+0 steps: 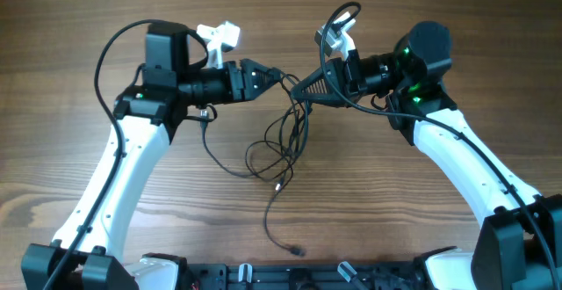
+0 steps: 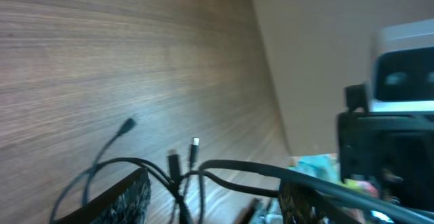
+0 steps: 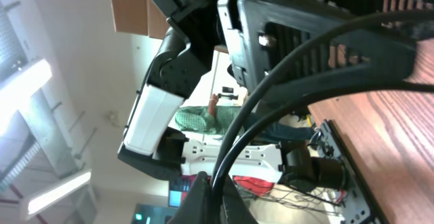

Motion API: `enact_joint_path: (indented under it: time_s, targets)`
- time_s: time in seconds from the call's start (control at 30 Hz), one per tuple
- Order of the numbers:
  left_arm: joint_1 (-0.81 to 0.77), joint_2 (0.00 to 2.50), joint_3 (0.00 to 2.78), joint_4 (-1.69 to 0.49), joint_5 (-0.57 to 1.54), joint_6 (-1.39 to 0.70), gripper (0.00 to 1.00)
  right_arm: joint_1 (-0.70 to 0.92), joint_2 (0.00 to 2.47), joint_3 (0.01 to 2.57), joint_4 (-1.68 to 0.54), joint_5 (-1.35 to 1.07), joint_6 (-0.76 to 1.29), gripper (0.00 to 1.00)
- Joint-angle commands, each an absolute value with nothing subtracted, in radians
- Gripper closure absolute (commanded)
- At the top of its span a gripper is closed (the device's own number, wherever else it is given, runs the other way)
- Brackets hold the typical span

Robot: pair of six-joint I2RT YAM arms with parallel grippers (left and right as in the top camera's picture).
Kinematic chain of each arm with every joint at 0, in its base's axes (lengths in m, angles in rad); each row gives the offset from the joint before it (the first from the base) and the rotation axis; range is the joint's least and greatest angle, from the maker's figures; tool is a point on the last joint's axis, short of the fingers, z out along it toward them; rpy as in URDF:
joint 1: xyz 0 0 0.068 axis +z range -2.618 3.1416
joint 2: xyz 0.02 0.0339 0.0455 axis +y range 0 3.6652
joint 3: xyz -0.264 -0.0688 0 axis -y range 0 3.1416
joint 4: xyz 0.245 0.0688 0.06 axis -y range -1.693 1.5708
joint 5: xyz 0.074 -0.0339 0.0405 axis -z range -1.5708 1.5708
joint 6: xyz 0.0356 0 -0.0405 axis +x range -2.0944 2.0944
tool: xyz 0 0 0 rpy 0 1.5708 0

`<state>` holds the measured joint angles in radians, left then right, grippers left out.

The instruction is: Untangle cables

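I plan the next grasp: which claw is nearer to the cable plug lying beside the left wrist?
Left. The left claw is just up-right of the plug in the overhead view; the right claw sits farther right, past the left one.

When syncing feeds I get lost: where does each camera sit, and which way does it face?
Overhead: above the table, looking straight down; both arms show, left gripper and right gripper nearly touching, cables at their tips.
Left wrist: on the left arm, looks along its own open fingers at table and cables.
Right wrist: on the right arm, rolled sideways, looks past its shut fingers at the left gripper, room behind.
Shared: cables show in all three.
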<state>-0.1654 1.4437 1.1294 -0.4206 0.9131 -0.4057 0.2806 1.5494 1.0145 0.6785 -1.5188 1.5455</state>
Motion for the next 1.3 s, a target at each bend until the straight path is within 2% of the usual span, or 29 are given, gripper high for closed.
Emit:
enact_joint_path:
  time_s: [0.0,0.3,0.6,1.0,1.27]
  targets:
    - [-0.146,1.448,1.128,-0.4,1.071,-0.434,0.36,0.282,1.55,1.026,0.706,-1.539,1.636,0.96]
    - [-0.121,1.448,1.128,-0.376,1.232,-0.369,0.39,0.268,1.55,1.026,0.928,-1.431,1.869,0.96]
    - [-0.132,1.448,1.128,-0.373,1.362,-0.251,0.36,0.268,1.55,1.026,0.936,-1.413,1.889,0.96]
    - [-0.141,1.482,1.128,-0.373,1.315,-0.207,0.3,0.278,1.55,1.026,1.129,-1.413,2.071,0.96]
    - [-0.163,1.52,1.128,-0.345,1.315,-0.186,0.21,0.299,1.549,1.026,1.144,-1.413,2.071,0.96]
